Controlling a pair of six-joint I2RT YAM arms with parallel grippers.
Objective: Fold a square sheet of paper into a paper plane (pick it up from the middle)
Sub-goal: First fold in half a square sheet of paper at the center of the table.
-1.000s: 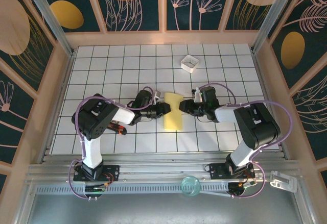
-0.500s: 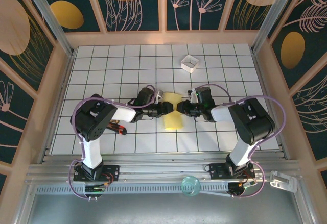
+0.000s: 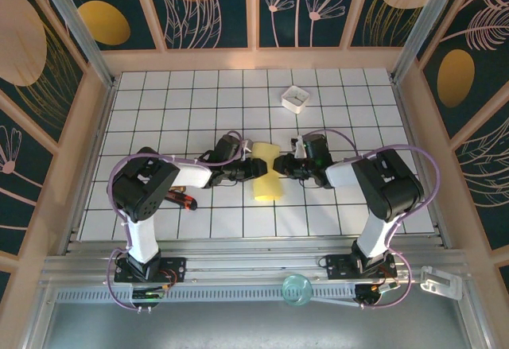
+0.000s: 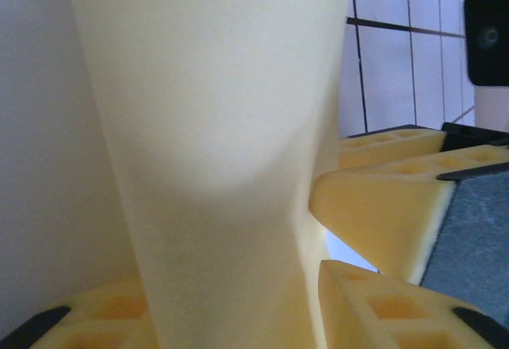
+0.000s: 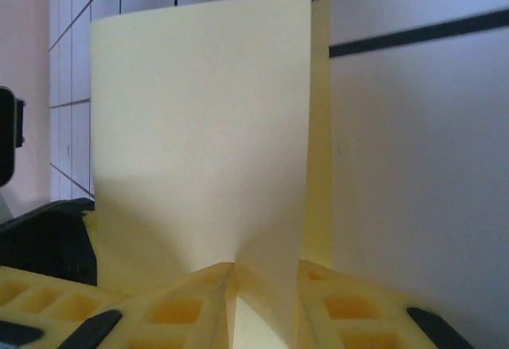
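Square sheet of paper (image 3: 266, 178), folded, pinched narrow at mid-length, on tiled worktop (image 3: 159, 110) near side of white box (image 3: 296, 98), right claw (image 5: 235, 285) clamped on it, left claw (image 4: 231, 317) astride its opposite edge, grip cannot be told

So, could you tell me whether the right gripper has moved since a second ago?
Yes. The right gripper has shifted slightly left toward the left gripper, pinching the yellow sheet narrower at its middle.
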